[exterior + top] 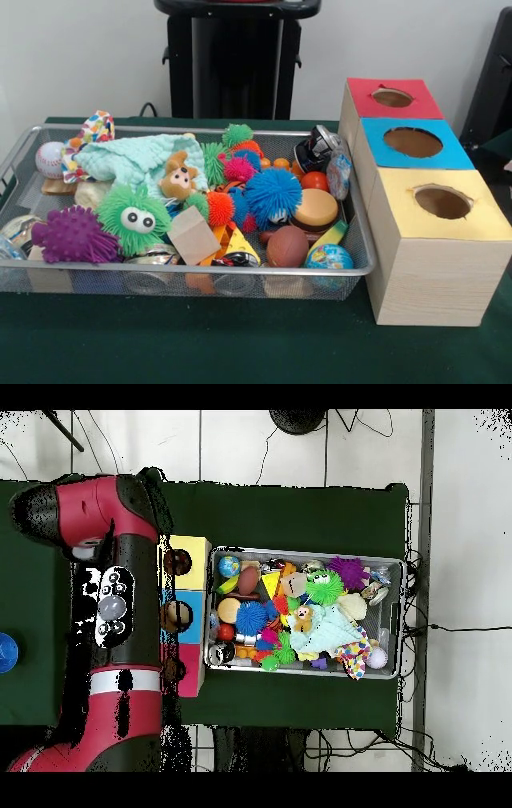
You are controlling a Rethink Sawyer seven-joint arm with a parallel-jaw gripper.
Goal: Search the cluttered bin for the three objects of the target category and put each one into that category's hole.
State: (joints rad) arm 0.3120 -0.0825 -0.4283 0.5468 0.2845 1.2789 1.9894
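Note:
The wire-mesh bin (200, 272) lies on the green table, full of toys; it also shows in the overhead view (300, 552). One white cloth piece with multicoloured print (97, 128) lies at the bin's back left corner, partly under the mint-green cloth; it also shows in the overhead view (352, 657). Other such pieces are hidden. The yellow-topped box's hole (442, 202) is the nearest of three boxes right of the bin; it also shows in the overhead view (178, 562). The red arm (115, 594) hangs over the boxes in the overhead view. The gripper does not show.
A mint-green knitted cloth (136, 156), a blue pom-pom (272, 194), a green pom-pom with eyes (134, 216), a purple spiky ball (74, 236), a baseball (50, 158) and a wooden block (194, 234) fill the bin. Blue-topped (412, 142) and red-topped (392, 98) boxes stand behind the yellow one.

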